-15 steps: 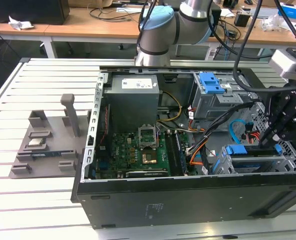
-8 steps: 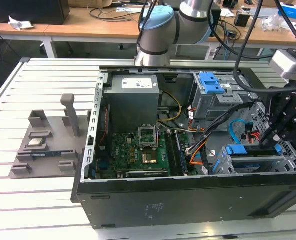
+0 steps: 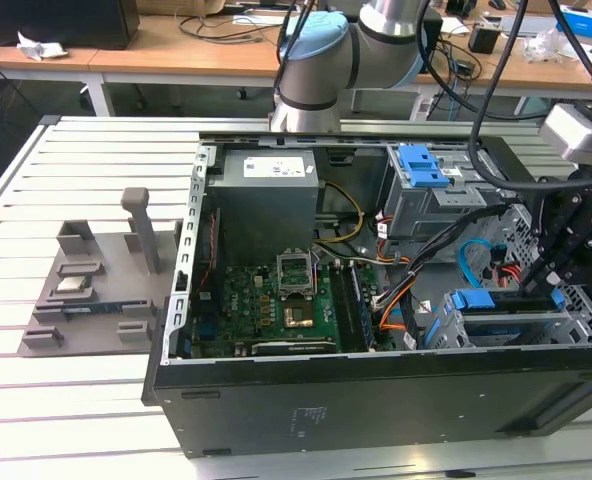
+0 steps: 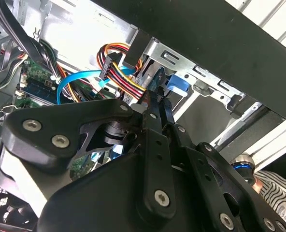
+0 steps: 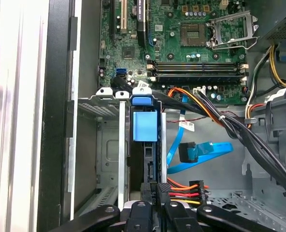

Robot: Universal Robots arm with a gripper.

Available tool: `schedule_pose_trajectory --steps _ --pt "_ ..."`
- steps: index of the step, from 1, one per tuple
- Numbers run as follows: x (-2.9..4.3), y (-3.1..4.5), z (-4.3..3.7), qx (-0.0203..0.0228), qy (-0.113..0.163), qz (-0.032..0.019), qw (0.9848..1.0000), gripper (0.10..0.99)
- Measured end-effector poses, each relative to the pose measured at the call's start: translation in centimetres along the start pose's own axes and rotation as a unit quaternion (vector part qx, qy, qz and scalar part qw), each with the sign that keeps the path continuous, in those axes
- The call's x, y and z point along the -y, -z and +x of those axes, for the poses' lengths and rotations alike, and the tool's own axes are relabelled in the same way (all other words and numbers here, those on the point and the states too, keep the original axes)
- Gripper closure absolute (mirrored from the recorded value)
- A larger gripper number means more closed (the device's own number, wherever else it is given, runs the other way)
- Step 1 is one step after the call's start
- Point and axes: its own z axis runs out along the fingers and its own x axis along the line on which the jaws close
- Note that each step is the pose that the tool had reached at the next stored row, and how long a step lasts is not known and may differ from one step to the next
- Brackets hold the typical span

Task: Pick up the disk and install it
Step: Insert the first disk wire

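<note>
In the open computer case [image 3: 376,400] lying on its side on the slatted white table [image 3: 86,400], at the corner bay toward the exterior view's right: one disk [image 3: 501,302], blue-bracketed, standing on edge in the grey drive cage [image 3: 456,345], apparently seated in its slot. The gripper [image 5: 155,191] sits directly over the disk's upper edge; in both wrist views its black fingers [image 4: 155,108] appear drawn together on the thin edge of the disk's blue bracket, so the judgement is a narrow clamp on the disk, held edgewise because the slot admits it only that way. The first wrist view looks straight down the slot: blue bracket tab [image 5: 145,125], the cage's metal rails on either side, a light blue data cable [image 5: 201,152] and a bundle of coloured power leads [image 5: 186,186] beside the bay, the green motherboard [image 5: 181,43] beyond. The second wrist view adds the underside of the gripper linkage and the case wall close past the cage. The exterior view alone gives the wider layout: a second blue-latched cage [image 3: 426,180] farther back, a grey parts fixture [image 3: 96,280] on the table right beside the case.
</note>
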Motion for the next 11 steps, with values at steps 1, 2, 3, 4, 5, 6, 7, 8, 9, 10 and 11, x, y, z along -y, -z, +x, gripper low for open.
schedule_pose_trajectory --steps 1,2,3,4,5,6,7,8,9,10,11 --pt "0.02 -0.1 0.0 -0.0002 0.0 0.0 1.0 0.922" --pt "0.02 -0.11 0.01 -0.0001 0.0 0.0 1.0 0.922" --pt "0.02 -0.13 0.01 0.0 0.0 0.0 1.0 0.922" --pt "0.02 -0.14 0.01 0.0002 0.0 -0.0001 1.0 0.922" --pt "0.02 -0.15 0.01 0.0002 0.0 0.0 1.0 0.922" --pt "0.03 -0.23 0.02 0.0012 0.0 0.0 1.0 0.91" --pt "0.03 -0.21 0.02 0.0008 0.0 -0.0001 1.0 0.91" --pt "-0.02 0.12 0.04 0.0003 0.0 -0.0001 1.0 0.847" --pt "-0.07 0.53 0.06 0.0002 0.0 -0.0001 1.0 0.847" --pt "-0.12 0.99 0.07 0.0003 0.0 0.0 1.0 0.847" --pt "-0.22 1.75 0.04 0.0002 0.0 -0.0001 1.0 0.847"
